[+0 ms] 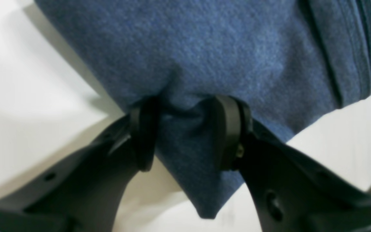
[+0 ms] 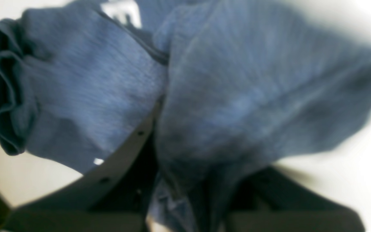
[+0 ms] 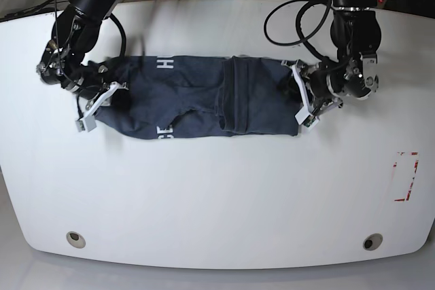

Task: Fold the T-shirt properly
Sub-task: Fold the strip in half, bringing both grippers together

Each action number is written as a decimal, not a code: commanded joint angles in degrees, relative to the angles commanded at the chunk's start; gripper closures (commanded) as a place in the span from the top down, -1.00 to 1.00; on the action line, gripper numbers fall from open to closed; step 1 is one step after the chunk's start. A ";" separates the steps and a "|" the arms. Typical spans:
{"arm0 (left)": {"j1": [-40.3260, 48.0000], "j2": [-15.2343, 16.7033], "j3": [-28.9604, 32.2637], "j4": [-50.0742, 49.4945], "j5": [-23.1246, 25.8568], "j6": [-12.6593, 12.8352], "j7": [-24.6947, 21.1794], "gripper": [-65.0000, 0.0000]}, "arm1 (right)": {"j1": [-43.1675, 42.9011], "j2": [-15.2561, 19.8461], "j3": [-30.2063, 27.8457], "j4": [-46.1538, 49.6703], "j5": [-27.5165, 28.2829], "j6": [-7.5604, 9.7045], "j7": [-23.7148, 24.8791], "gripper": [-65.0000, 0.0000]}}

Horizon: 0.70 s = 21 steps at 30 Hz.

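Observation:
The T-shirt (image 3: 197,96), dark blue heathered cloth with white lettering (image 3: 165,65), lies stretched sideways across the far half of the white table (image 3: 217,195), with a fold ridge near its middle. My left gripper (image 3: 300,97) is at its right end. In the left wrist view that gripper (image 1: 185,129) is shut on a pinched corner of the T-shirt (image 1: 204,48), with a tip of cloth hanging below the fingers (image 1: 143,132). My right gripper (image 3: 102,98) holds the left end. In the blurred right wrist view, bunched T-shirt (image 2: 253,90) drapes over this gripper (image 2: 179,138) and hides its tips.
Black cables (image 3: 299,22) loop in the air from the left arm. A red-outlined marking (image 3: 406,176) lies near the right edge. Two round fittings (image 3: 75,238) (image 3: 371,241) sit near the front edge.

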 joint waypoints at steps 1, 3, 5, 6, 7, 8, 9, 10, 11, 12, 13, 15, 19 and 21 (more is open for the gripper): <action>-1.14 1.67 0.09 -2.02 1.49 -0.09 -0.09 -0.24 | 0.09 1.32 0.09 2.02 0.00 0.00 -1.49 -1.00; -2.99 3.69 1.41 -4.57 3.16 -0.18 -0.09 -0.24 | 0.35 2.46 0.00 4.40 0.44 0.00 -2.90 -1.00; -4.92 5.27 3.96 -6.95 4.57 -0.18 -0.26 -0.24 | 0.53 3.34 0.00 7.38 0.44 0.00 -4.04 -1.00; -5.36 5.71 4.84 -7.12 4.92 -0.18 -0.62 -0.24 | 0.70 3.78 0.00 8.62 0.44 0.00 -4.48 -1.00; -5.54 6.24 5.98 -7.12 5.01 -0.09 -1.05 -0.24 | 1.32 4.31 0.00 9.93 0.44 0.00 -5.27 -1.00; -5.63 6.68 6.86 -7.12 5.01 -0.09 -1.49 -0.24 | 1.67 4.48 -0.09 10.73 0.53 0.00 -6.07 -1.00; -5.80 7.12 8.18 -7.12 5.01 0.00 -2.02 -0.24 | 2.11 4.66 -0.18 11.69 0.53 0.00 -6.86 -1.00; -5.89 7.56 9.14 -7.12 5.01 0.00 -2.11 -0.24 | 2.20 4.66 -0.70 12.48 0.53 0.00 -7.12 -1.00; -5.89 7.82 10.02 -7.21 5.10 0.00 -2.20 -0.24 | 2.37 4.84 -1.76 13.10 0.62 0.00 -7.12 -1.00; -5.89 8.18 11.08 -7.21 5.10 0.00 -2.20 -0.24 | 3.08 5.10 -3.52 14.24 0.97 0.00 -7.12 -1.00; -5.89 8.53 12.04 -7.21 5.10 0.00 -2.20 -0.24 | 3.60 5.19 -5.27 14.86 1.76 0.00 -7.12 -1.00; -5.98 9.23 13.10 -7.21 5.10 0.00 -2.20 -0.24 | 4.13 5.19 -7.65 16.09 3.34 0.00 -7.21 -1.00; -5.98 10.99 13.98 -7.21 5.10 0.00 -2.55 -0.24 | 5.71 4.57 -11.34 16.62 3.52 0.00 -7.21 -1.00; -6.07 11.52 13.98 -7.21 5.10 0.00 -2.55 -0.24 | 6.24 3.60 -14.07 16.44 3.52 0.00 -7.21 -1.00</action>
